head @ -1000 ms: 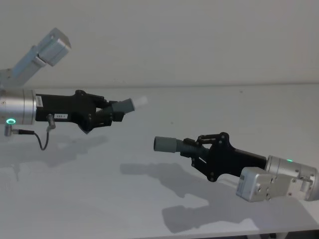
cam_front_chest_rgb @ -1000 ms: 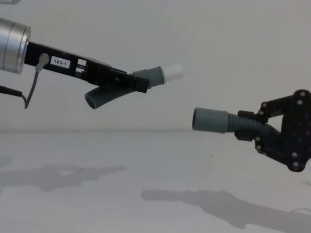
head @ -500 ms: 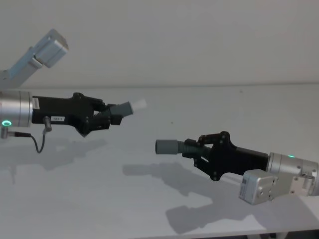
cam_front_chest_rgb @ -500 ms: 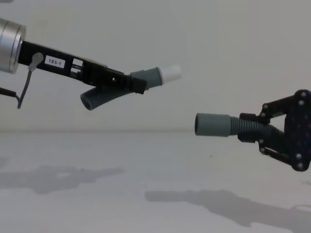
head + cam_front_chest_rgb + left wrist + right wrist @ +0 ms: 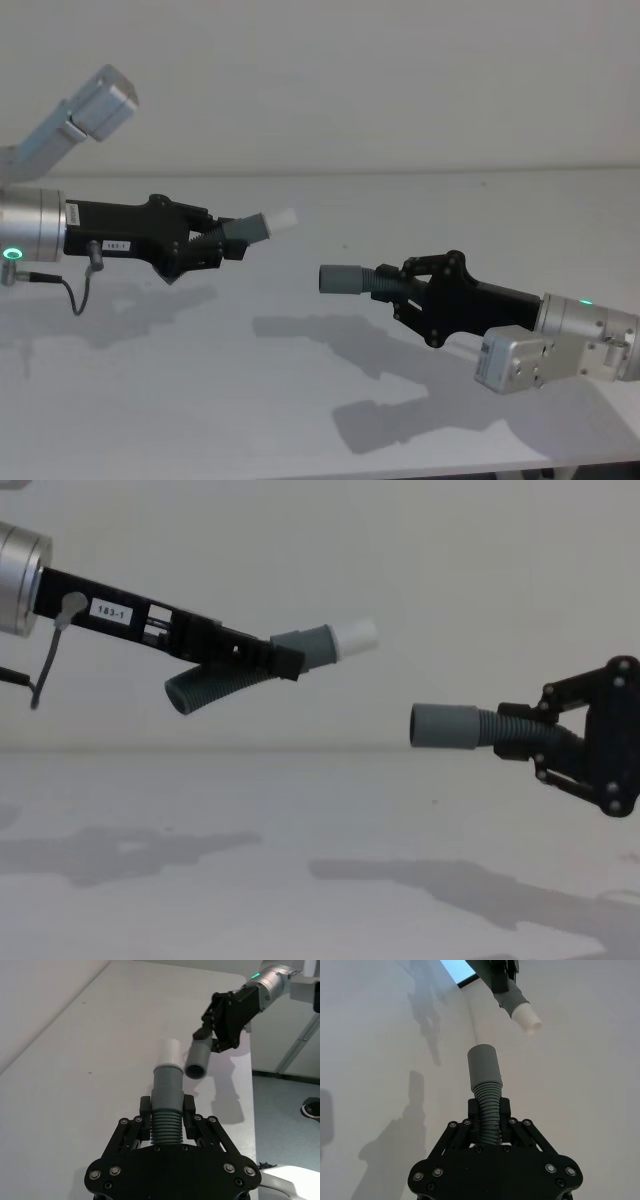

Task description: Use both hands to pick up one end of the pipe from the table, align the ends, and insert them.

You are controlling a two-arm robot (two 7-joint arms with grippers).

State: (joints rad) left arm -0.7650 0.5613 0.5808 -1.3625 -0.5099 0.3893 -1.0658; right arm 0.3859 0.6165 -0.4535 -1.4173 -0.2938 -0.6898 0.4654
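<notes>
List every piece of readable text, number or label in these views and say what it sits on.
"183-1": white sticker on the black side of the left gripper, chest view.
Head view, same sticker: too small to read.
No writing seen on the white-tipped pipe piece, the grey-cuffed pipe piece or the right gripper.

Open gap between ends
Air separated the narrow white plug tip [image 5: 357,637] from the wide grey cuff [image 5: 443,726], above the white table [image 5: 300,820].
</notes>
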